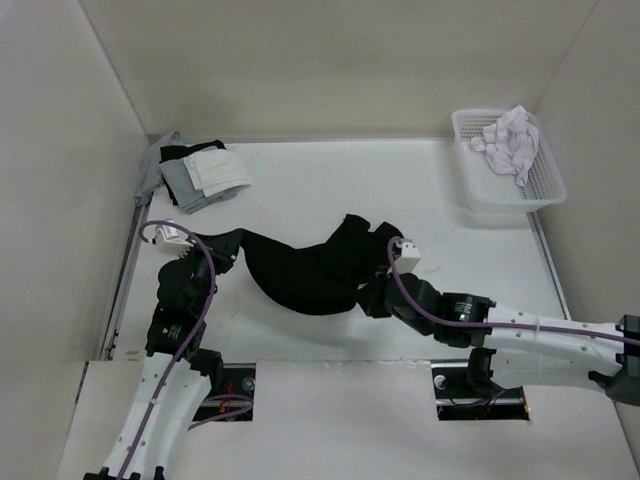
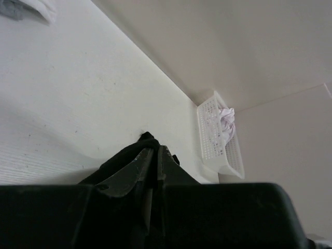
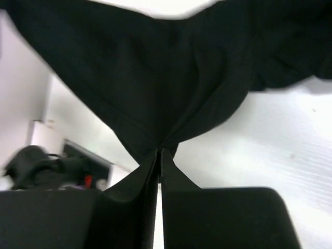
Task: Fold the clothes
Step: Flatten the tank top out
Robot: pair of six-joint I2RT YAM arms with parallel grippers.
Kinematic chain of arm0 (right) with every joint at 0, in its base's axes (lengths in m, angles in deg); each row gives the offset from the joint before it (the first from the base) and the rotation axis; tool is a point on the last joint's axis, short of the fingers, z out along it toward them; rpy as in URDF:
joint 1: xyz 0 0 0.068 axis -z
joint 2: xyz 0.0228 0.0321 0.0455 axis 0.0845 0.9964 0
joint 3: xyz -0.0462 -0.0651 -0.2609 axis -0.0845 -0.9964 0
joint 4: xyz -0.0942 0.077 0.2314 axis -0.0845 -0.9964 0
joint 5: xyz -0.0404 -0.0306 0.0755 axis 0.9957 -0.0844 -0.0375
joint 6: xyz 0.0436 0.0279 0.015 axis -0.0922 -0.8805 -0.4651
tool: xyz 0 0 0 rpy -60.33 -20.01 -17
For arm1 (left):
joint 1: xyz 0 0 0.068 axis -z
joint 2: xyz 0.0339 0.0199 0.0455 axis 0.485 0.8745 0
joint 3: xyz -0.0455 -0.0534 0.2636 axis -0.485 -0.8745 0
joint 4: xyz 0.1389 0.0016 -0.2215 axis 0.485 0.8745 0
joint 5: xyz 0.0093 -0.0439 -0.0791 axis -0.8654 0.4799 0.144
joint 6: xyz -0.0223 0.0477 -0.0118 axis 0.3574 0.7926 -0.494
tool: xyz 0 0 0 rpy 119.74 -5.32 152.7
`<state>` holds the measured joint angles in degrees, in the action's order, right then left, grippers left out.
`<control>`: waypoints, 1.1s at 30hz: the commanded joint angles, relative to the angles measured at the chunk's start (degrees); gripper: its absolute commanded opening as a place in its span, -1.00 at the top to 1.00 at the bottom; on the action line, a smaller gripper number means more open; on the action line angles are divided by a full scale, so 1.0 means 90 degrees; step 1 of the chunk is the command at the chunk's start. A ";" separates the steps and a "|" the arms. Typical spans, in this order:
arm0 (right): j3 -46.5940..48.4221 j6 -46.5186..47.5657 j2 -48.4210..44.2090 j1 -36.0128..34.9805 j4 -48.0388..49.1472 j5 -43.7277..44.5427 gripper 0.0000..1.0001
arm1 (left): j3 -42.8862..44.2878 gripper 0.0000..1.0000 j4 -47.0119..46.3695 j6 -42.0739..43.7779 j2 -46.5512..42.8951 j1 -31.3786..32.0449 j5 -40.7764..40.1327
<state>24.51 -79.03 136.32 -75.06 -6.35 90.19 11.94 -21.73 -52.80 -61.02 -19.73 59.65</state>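
**A:** What is the left pincer (image 2: 154, 151) doing?

**B:** Its fingers are together, clamped on the black garment (image 1: 300, 275). In its wrist view, dark cloth bulges up around the tips, with a small hump at 12 o'clock just past them.

**A:** And the right pincer (image 3: 158, 151)?

**B:** It is closed too, pinching an edge of the same cloth. From the pinch the fabric fans out toward 12 o'clock and fills the upper part of that view. Taut creases run down into the fingertips. The left side of that picture is blurred.

**A:** Where does the garment sit overall?

**B:** From above, it is on the near half of the table (image 1: 400, 190), strung between the two pincers. Taking its middle as the dial's centre, the left pincer holds the end at 10 o'clock. The right one grips the edge at about 4 o'clock. The lower edge curves down toward 6 o'clock, and a bunched lump stands at 2 o'clock. I cannot tell how much of it rests on the table.

**A:** Anything farther out?

**B:** At 2 o'clock, in the far right corner, there is a white basket (image 1: 475, 205) with a crumpled white cloth (image 1: 510, 140) inside. At 11 o'clock, in the far left corner, lies a pile (image 1: 200, 172) of grey, white and black clothes. Both are well apart from the black garment.
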 commanded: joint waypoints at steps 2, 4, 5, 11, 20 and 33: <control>-0.0787 -0.0322 0.0287 0.0034 0.0722 -0.0690 0.89 | -0.0147 0.94 0.0108 -0.0103 -0.0315 -0.0049 0.0152; -0.1119 -0.0605 0.0327 -0.0103 0.0801 -0.0690 0.88 | -0.0323 0.94 0.0313 -0.0073 -0.0490 -0.0137 0.0152; -0.1305 -0.0713 0.0327 -0.0132 0.0869 -0.0700 0.85 | -0.0431 0.94 0.0382 -0.0054 -0.0559 -0.0186 0.0181; -0.1912 -0.1173 0.0755 -0.0181 0.1094 -0.0885 0.81 | -0.0890 0.94 0.0441 -0.0044 -0.0638 -0.0235 0.0387; -0.1697 -0.1095 0.0777 -0.0338 0.0879 -0.0817 0.14 | -0.0930 0.94 0.0900 0.0238 -0.0931 -0.0040 0.0290; -0.1326 -0.1661 0.1323 -0.0367 0.0059 -0.0593 0.25 | -0.0861 0.94 0.0822 0.0474 -0.0784 0.0185 0.0074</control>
<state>10.48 -91.44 147.66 -77.71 -2.92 82.71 2.45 -12.48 -49.65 -68.02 -18.33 60.66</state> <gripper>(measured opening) 0.372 0.046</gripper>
